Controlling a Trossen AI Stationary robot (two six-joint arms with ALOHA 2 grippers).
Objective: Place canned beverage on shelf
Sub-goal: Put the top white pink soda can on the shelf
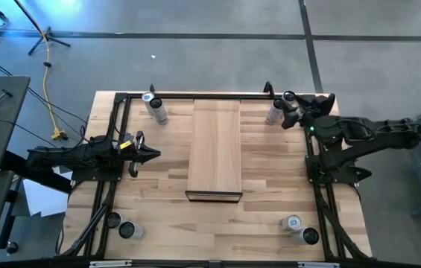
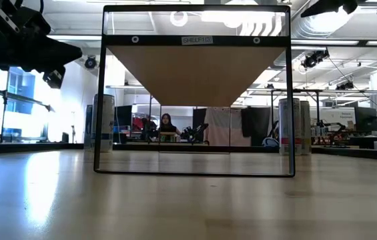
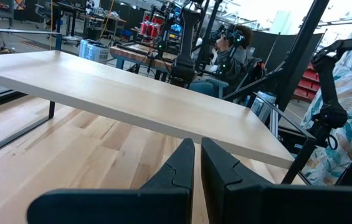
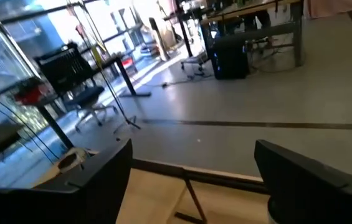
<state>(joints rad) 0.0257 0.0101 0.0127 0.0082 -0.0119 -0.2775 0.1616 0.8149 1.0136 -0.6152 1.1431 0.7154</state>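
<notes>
Cans sit at all four corners of your tabletop and none is on the shelf, so the placing is, by the look of it, all left to do. Starting at the left, your left gripper waits just beside the shelf's left edge with its fingers pressed together and holding nothing; two cans stand at the far-left corner and two more stand at the near-left corner. The shelf itself runs down the middle, bare on top. On the right, your right gripper hangs at the far-right corner next to a can, fingers spread wide and, as far as you can see, not around it; two cans stand at the near-right corner. Only the high view shows you all the cans; the right wrist view shows spread fingers but no can between them, and the left wrist view shows the closed pair facing the shelf's board.
</notes>
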